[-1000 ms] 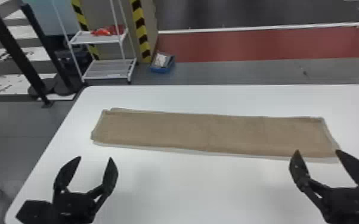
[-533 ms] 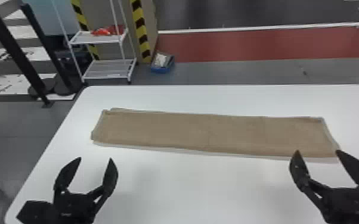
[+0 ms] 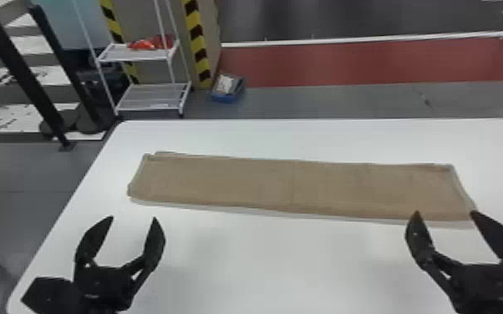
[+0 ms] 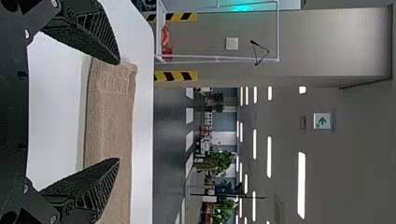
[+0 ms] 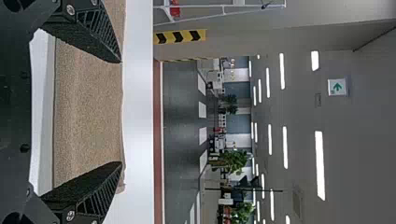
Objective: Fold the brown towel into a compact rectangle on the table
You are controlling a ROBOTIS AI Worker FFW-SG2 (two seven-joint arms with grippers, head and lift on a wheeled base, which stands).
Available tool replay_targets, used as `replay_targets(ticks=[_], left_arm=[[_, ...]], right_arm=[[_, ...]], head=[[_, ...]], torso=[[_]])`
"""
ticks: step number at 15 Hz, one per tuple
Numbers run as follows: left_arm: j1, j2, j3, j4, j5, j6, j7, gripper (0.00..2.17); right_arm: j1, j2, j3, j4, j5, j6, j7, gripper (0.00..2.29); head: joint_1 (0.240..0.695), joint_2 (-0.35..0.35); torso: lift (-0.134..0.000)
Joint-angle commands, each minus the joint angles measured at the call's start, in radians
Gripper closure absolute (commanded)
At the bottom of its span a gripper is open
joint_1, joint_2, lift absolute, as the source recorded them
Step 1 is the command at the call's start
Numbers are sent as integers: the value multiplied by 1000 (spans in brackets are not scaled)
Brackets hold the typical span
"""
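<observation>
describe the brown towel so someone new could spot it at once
Start with the large white table in the head view. The towel is the long, flat brown strip lying across it. Its soft brown cloth sets it apart from the black left gripper and right gripper.
</observation>
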Motion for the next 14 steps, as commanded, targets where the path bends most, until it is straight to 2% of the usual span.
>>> replay_targets(ticks=[1,3,6,8,11,14], left_arm=[[-32,-6,22,-26,0,61,-13,164],[-83,0,58,-31,6,150,-38,161],[-227,17,160,-28,0,429,-124,161],[-321,54,187,3,-4,561,-171,161],[-436,114,184,71,-41,659,-196,164],[-555,167,169,156,-59,862,-223,205]], right_arm=[[1,-3,-1,-4,0,3,0,110],[3,-8,-4,-8,0,9,0,110],[6,-11,-6,-10,0,19,0,110],[9,-12,-6,-14,0,25,-1,110],[9,-17,-4,-22,2,52,-1,110],[18,-21,-6,-34,0,68,-1,110]], head=[[695,121],[695,125],[695,143],[695,171],[695,194],[695,205]], torso=[[-123],[-123],[-123],[-123],[-123],[-123]])
